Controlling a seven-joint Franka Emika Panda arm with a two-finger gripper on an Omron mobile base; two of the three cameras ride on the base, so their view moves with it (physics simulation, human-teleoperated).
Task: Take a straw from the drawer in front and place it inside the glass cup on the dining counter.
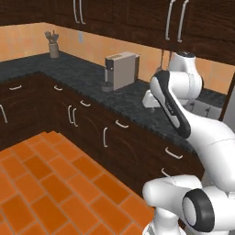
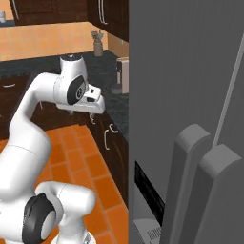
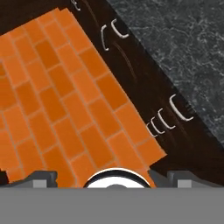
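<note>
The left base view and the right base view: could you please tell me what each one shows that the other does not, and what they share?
Left base view alone: a long run of dark lower cabinets with curved silver handles, and a silver toaster partly hidden behind the arm.

Right base view alone: a tall grey fridge across the right half.

Shared: the white arm, the black speckled counter, the coffee machine, the utensil holder in the far corner, the upper cabinets and the orange tiled floor.

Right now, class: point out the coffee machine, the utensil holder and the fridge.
Coffee machine [image 1: 122, 69], left base view, its side panel.
Utensil holder [image 1: 54, 50], left base view, the cup body.
Fridge [image 2: 186, 71], right base view, its grey door.
</note>
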